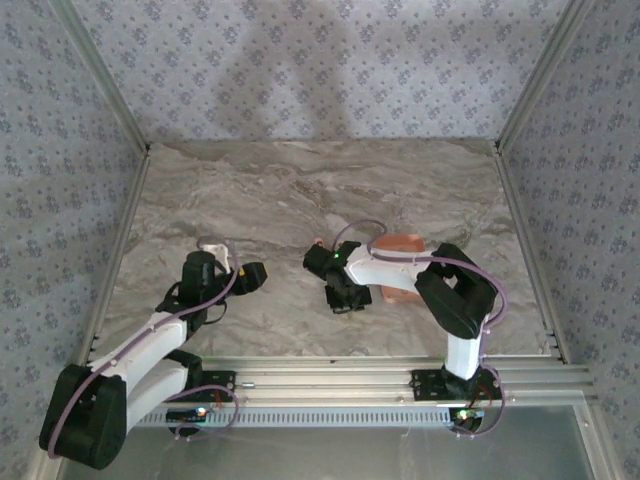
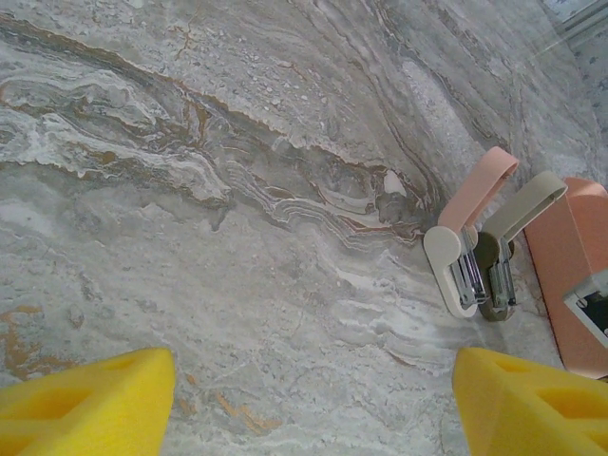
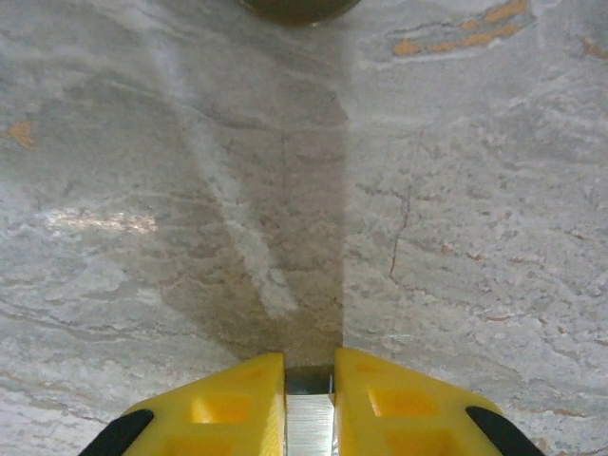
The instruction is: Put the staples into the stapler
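Note:
The stapler (image 2: 454,266) lies open on the marble, its pale pink lid raised and the metal channel showing in its white base. A beige-olive part of the same shape (image 2: 502,256) lies against its right side. From above, the stapler (image 1: 316,242) is a small pink spot just behind the right arm's wrist. My right gripper (image 3: 309,366) is shut on a grey metallic strip of staples (image 3: 310,423), held low over bare marble. It hangs (image 1: 347,300) in front of the stapler. My left gripper (image 2: 313,404) is open with nothing between its fingers, left of the stapler (image 1: 252,275).
The salmon-orange tray (image 2: 562,271) sits right of the stapler, with a white-edged thing at its near side; from above the tray (image 1: 402,244) is partly under the right arm. A dark olive rounded edge (image 3: 299,8) shows ahead of the right gripper. Patterned walls enclose the table.

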Controlling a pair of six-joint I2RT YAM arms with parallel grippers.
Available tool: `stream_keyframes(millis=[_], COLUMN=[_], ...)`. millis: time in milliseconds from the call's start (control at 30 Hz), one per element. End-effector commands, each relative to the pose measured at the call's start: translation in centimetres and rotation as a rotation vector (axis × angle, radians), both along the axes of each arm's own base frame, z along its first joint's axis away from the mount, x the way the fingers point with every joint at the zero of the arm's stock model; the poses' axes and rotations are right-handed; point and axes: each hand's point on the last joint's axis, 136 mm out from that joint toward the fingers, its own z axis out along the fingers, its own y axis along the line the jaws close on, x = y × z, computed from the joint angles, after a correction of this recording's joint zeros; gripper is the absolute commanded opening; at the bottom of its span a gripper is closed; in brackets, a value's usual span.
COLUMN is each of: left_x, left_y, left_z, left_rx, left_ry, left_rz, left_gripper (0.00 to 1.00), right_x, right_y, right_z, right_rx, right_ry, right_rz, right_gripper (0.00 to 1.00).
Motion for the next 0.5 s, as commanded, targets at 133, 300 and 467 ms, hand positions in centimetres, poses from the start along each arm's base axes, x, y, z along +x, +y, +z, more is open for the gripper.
stream_keyframes(millis=[133,300,467], left_x=[-0.3,-0.3,-0.4], left_y=[-0.2,-0.2,-0.2], left_z=[0.4,0.3,-0.1], left_rx=[-0.012,-0.011,-0.012], left_ry=[-0.021,-0.024,-0.02], left_rz=[-0.013,-0.014,-0.011], left_gripper=[0.77,0.77,0.78], right_x=[-0.8,0.8,2.4], right_y=[-1.5,-1.0,0.1], right_z=[0.4,2.4,4.2], right_rx=[-0.069,-0.008,0.085], right_ry=[-0.015,-0.142,-0.252], right_rz=[-0.047,-0.069,-0.074], right_gripper=[0.17,0.16,0.16])
